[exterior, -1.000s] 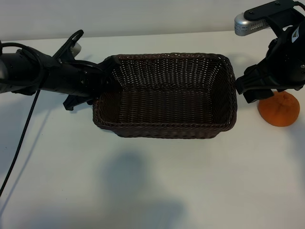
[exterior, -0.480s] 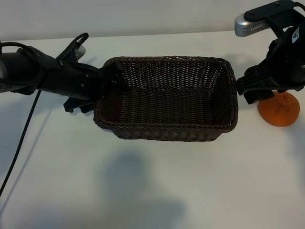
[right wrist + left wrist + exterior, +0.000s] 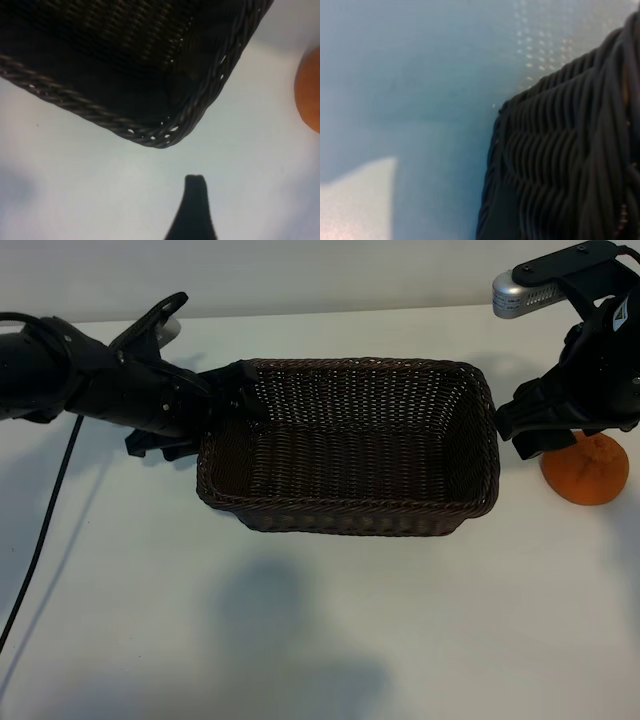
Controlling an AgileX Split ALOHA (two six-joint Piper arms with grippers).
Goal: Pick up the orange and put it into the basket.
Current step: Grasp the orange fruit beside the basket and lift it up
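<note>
The dark brown woven basket (image 3: 350,523) stands in the middle of the white table, with nothing in it. My left gripper (image 3: 236,400) is at its left end near the far corner, open and not pinching the rim; its wrist view shows the basket's weave (image 3: 560,150) on the right side. The orange (image 3: 592,478) sits on the table just right of the basket, its upper part hidden by my right arm. My right gripper (image 3: 527,435) hovers between the basket's right end and the orange, open and holding nothing. The right wrist view shows one dark fingertip (image 3: 195,197), the basket corner (image 3: 155,137) and the orange's edge (image 3: 311,95).
A black cable (image 3: 48,510) trails from the left arm down over the table's left side. A silver part (image 3: 520,292) of the right arm juts out above the basket's far right corner. Bare white table (image 3: 320,640) lies in front of the basket.
The basket shifted slightly toward the front and then stayed put. My left gripper opened and its arm rose a little. The right arm and orange have not moved.
</note>
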